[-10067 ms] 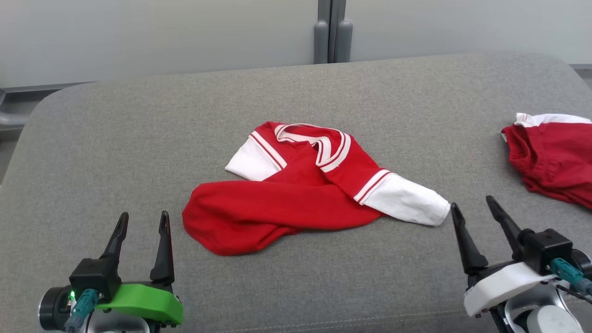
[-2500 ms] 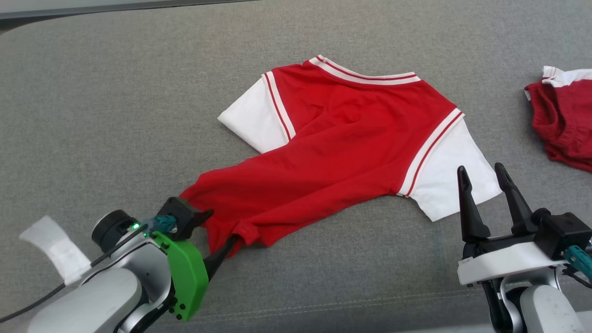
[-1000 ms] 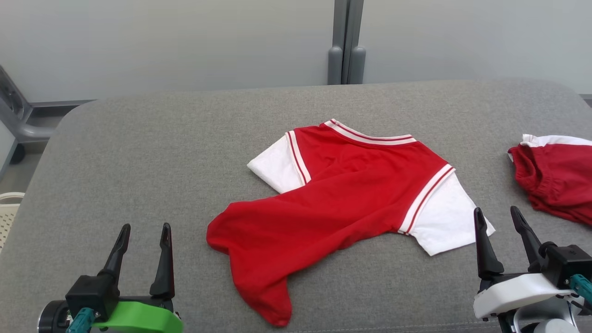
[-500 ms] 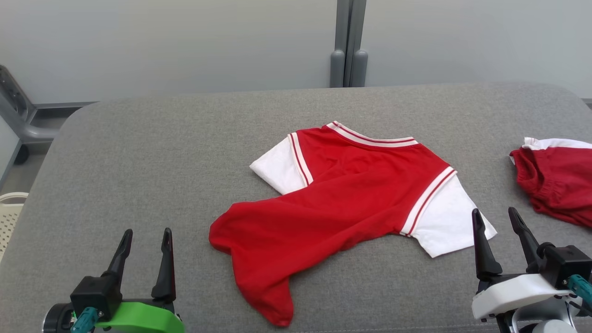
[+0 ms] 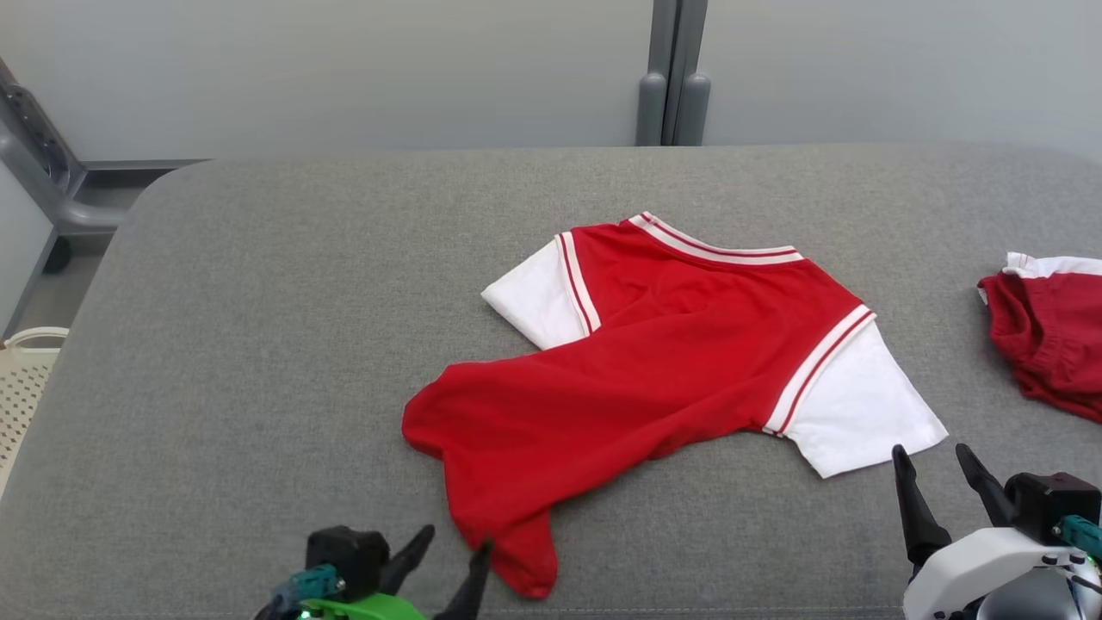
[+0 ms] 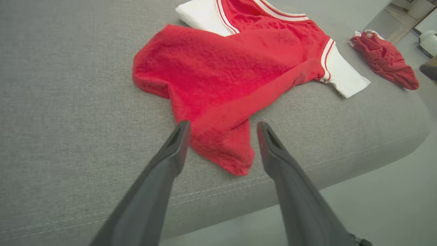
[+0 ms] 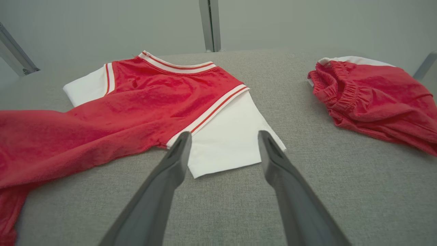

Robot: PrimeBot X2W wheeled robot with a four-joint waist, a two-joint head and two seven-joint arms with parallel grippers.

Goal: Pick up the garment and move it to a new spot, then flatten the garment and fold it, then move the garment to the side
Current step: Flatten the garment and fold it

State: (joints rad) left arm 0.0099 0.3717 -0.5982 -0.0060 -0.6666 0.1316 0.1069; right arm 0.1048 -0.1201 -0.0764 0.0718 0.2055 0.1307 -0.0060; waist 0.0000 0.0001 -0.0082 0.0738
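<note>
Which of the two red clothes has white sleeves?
The red striped-collar shirt in the middle of the grey cushion; the crumpled red shorts with the elastic waistband at the right have none.

The shirt (image 5: 671, 362) lies in the middle of the bench (image 5: 258, 344), collar toward the far side, hem trailing to the near edge. The shorts (image 5: 1046, 336) lie well apart at the right end. The left gripper (image 5: 455, 540) is just beside the hem, and the right gripper (image 5: 931, 451) is just before a sleeve.

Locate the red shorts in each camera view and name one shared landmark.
Head view: shorts at the right edge, mid-height.
Left wrist view: shorts near the upper right corner.
Right wrist view: shorts on the right, above the middle.
Shared landmark: the shirt's white sleeve nearest them, in all three.
</note>
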